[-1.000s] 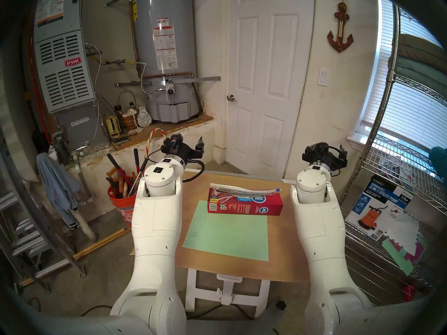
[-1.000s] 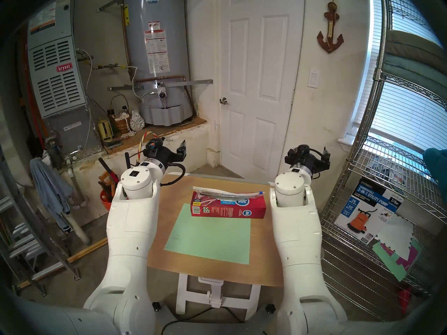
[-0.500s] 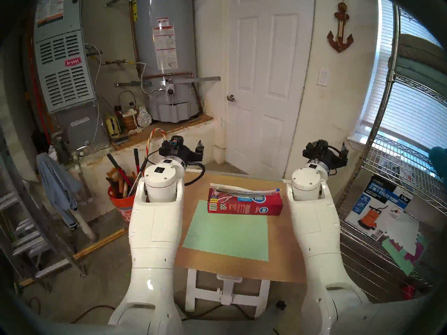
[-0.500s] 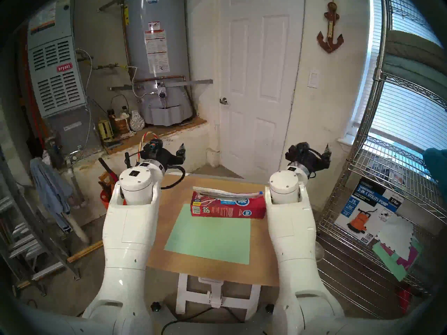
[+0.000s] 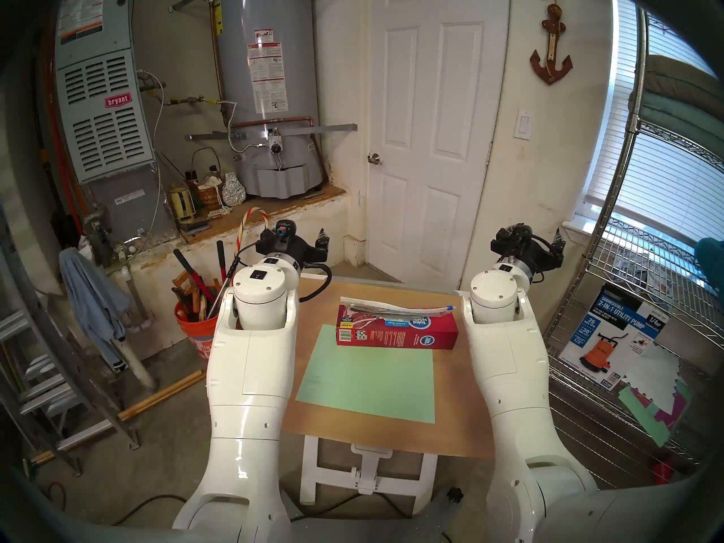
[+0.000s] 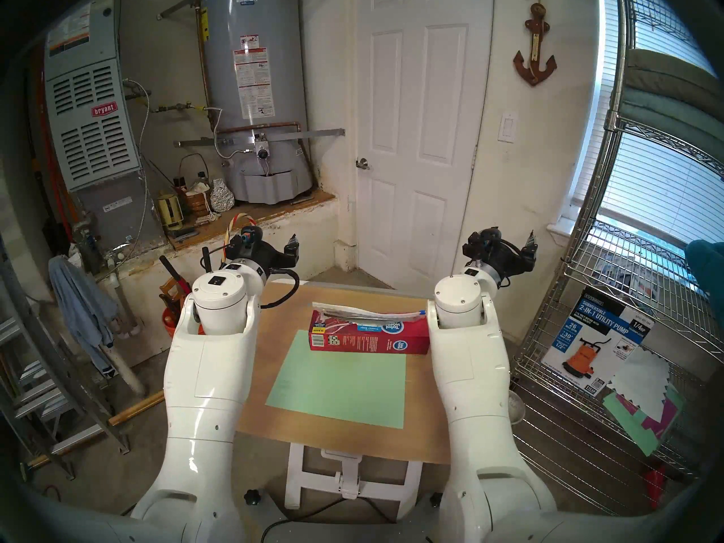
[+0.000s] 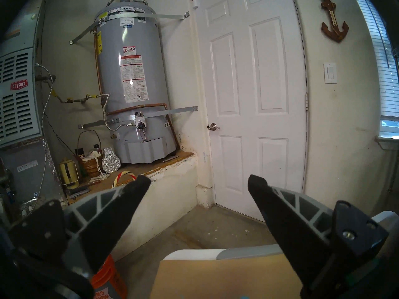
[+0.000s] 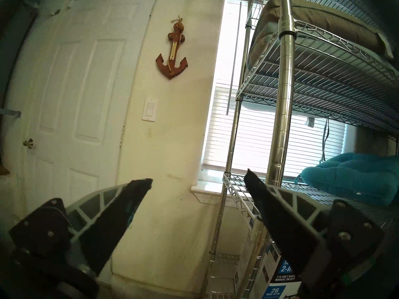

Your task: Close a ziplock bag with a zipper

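The ziplock bag (image 5: pixel 386 306) (image 6: pixel 360 310), clear with a whitish top band, lies flat on top of a red box (image 5: pixel 395 332) (image 6: pixel 368 337) at the far side of the table. Its zipper (image 5: pixel 450 306) (image 6: pixel 422 312), a tiny blue slider, sits at the bag's right end. My left gripper (image 5: pixel 295 233) (image 6: pixel 266 239) (image 7: pixel 198 180) hangs open and empty beyond the table's far left corner. My right gripper (image 5: pixel 529 234) (image 6: pixel 501 236) (image 8: pixel 197 177) hangs open and empty beyond the far right corner. Both are well apart from the bag and point away from it.
A green mat (image 5: pixel 368 377) lies on the wooden table top (image 5: pixel 454 397) in front of the red box. A wire shelf (image 5: pixel 627 264) stands close to the right arm. An orange bucket of tools (image 5: pixel 194 326) stands on the floor left of the table.
The left gripper's jaws have spread a little wider. Both arms have shifted slightly, the right one upward. The bag and box have not moved.
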{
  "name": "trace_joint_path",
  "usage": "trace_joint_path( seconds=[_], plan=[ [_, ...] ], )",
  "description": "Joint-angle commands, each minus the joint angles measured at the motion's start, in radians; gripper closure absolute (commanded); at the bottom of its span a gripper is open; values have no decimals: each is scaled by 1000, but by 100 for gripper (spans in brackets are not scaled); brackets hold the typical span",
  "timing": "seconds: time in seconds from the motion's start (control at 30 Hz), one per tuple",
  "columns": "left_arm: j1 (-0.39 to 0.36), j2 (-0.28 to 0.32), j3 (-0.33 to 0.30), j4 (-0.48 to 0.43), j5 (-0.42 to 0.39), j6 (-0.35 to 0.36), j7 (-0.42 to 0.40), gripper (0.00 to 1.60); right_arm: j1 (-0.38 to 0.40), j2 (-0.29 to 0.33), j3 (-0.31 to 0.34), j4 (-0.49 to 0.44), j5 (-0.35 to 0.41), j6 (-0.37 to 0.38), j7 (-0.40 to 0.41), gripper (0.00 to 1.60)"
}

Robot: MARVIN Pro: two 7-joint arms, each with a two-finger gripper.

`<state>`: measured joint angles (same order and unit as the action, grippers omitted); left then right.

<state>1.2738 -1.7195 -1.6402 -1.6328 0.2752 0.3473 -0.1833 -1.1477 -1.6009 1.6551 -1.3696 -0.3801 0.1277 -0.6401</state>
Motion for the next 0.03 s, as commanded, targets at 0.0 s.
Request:
trace_joint_path(
  seconds=[0.0],
  plan=[
    [-12,-1,2,-30,-4,-10,1,0,25,0,-9,-15,-3,-13,0,0]
  ],
)
